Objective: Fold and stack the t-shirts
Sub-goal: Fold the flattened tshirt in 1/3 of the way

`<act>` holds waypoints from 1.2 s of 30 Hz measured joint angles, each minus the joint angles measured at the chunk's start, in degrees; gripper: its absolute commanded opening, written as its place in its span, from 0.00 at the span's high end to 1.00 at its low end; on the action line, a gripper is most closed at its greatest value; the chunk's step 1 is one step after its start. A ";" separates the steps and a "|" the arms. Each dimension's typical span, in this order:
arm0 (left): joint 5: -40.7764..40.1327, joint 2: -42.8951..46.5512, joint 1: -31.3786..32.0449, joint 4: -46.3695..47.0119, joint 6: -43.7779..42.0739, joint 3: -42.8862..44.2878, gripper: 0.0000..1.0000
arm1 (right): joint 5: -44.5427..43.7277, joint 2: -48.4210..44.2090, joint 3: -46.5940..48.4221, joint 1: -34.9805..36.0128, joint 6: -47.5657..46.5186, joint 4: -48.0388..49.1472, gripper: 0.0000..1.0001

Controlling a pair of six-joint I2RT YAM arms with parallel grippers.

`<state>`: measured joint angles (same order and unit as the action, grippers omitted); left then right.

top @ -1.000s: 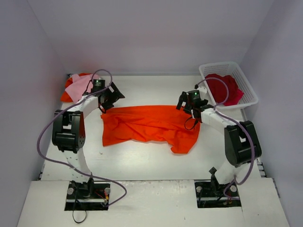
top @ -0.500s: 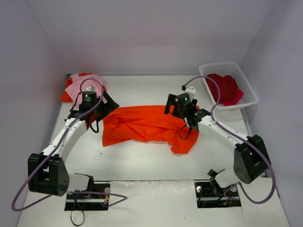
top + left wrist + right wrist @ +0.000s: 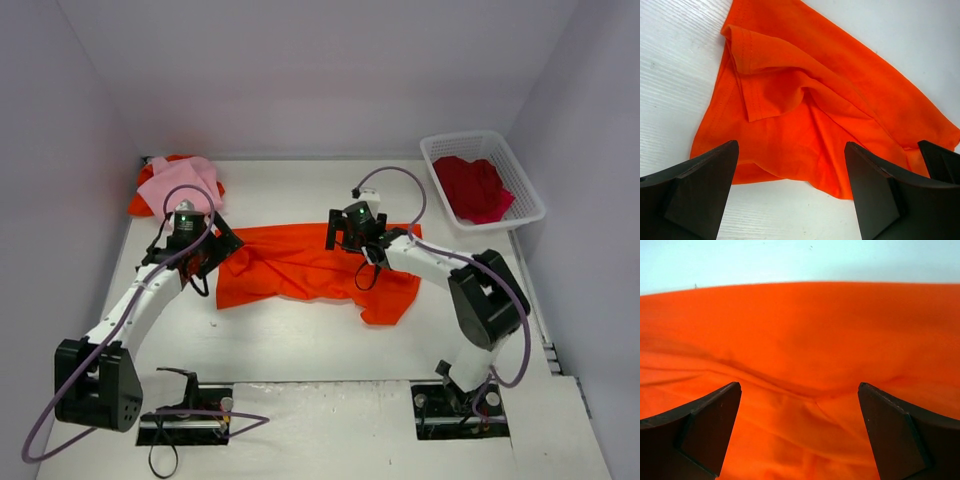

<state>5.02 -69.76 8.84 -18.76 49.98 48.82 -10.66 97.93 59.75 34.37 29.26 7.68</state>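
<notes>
Orange t-shirt lies crosswise
Left gripper hangs at its left end, right gripper over its far-edge middle; both spread wide, empty.

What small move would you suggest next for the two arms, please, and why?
Probably lower both and pinch the orange shirt. It lies rumpled; the left gripper is open at its left end, the right gripper open near its far edge, neither holding cloth.
</notes>
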 measured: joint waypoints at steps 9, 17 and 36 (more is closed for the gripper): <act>-3.39 -5.18 -0.13 -0.39 -0.13 0.15 0.18 | 2.32 8.37 2.03 -2.45 -0.68 6.16 0.00; -5.53 -10.78 -1.11 0.24 -1.40 2.27 0.18 | 3.21 11.63 2.03 -3.80 -0.83 9.75 0.00; -7.15 -17.64 -2.60 5.79 -3.19 4.68 0.66 | 3.61 12.22 1.81 -4.42 -1.11 12.31 0.00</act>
<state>-2.13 -87.39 6.24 -12.97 46.78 53.49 -7.05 110.15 61.56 29.95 28.14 19.99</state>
